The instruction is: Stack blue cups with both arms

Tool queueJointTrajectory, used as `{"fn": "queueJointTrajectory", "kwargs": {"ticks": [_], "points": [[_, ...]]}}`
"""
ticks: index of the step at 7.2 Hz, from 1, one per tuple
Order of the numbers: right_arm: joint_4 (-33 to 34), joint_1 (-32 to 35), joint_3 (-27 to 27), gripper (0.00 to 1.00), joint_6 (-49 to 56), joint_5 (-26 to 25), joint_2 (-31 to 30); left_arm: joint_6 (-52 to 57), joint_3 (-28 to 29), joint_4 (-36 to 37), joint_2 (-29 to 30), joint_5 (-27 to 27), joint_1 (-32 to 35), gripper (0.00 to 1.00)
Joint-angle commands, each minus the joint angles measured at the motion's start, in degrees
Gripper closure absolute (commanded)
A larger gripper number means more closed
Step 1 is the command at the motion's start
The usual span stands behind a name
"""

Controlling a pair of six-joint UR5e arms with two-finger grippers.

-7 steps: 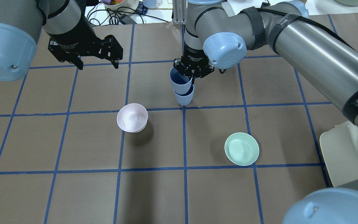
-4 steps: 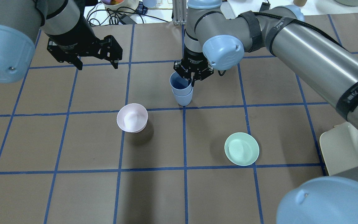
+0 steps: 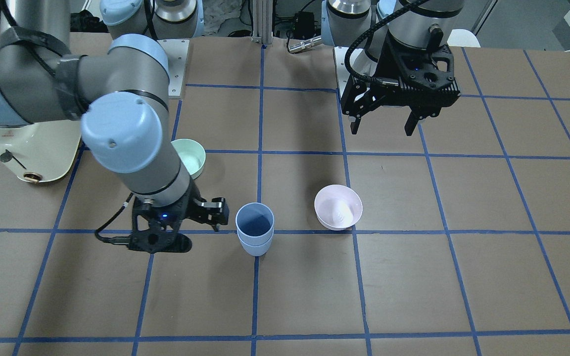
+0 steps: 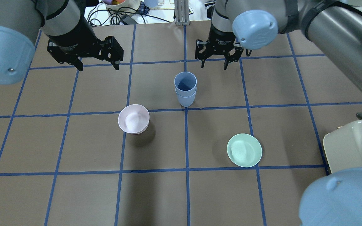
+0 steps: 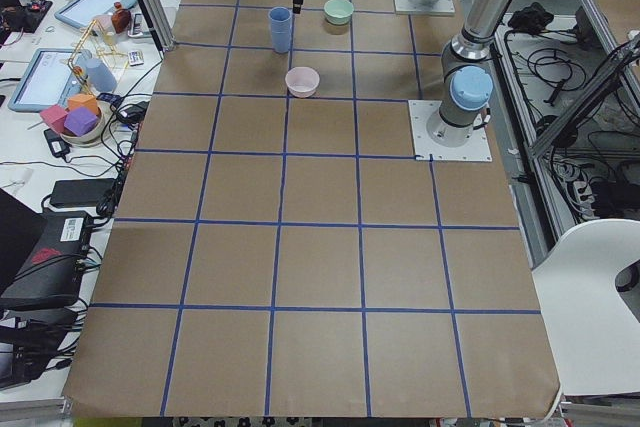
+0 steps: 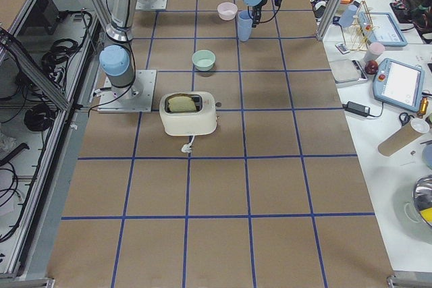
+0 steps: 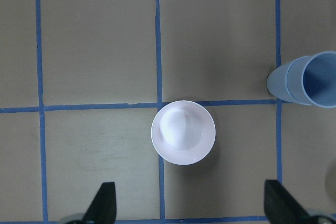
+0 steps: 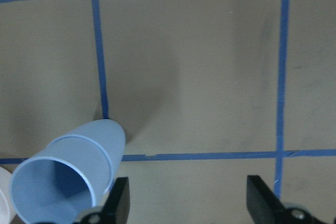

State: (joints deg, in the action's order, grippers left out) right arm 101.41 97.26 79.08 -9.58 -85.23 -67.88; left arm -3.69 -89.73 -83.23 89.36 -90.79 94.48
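The two blue cups [image 4: 185, 91] stand nested, one inside the other, upright near the table's middle; the stack also shows in the front view [image 3: 255, 230] and in the right wrist view [image 8: 68, 182]. My right gripper [image 4: 214, 64] is open and empty, raised behind and to the right of the stack, apart from it. My left gripper [image 4: 99, 66] is open and empty, hovering at the back left. In the left wrist view the stack [image 7: 307, 80] sits at the right edge, beyond the right finger.
A pale pink bowl [image 4: 133, 118] stands left of and in front of the stack. A mint green bowl [image 4: 244, 150] stands at the front right. A cream toaster [image 4: 350, 144] is at the right edge. Cables and clutter lie beyond the back edge.
My right gripper opened, let go of the upper cup and drew back up and to the right. The upper cup now sits deeper in the lower one. The left arm barely moved.
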Motion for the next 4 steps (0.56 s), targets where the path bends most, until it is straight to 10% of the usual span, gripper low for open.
{"fn": "queueJointTrajectory", "kwargs": {"ticks": [1, 4], "points": [[-4.9, -4.3, 3.2, 0.00, 9.0, -3.9, -9.3, 0.0, 0.0, -0.1, 0.0, 0.0, 0.0, 0.00], [-9.4, -6.9, 3.0, 0.00, 17.7, -3.2, -15.5, 0.0, 0.0, 0.0, 0.0, 0.0, 0.0, 0.00]]}}
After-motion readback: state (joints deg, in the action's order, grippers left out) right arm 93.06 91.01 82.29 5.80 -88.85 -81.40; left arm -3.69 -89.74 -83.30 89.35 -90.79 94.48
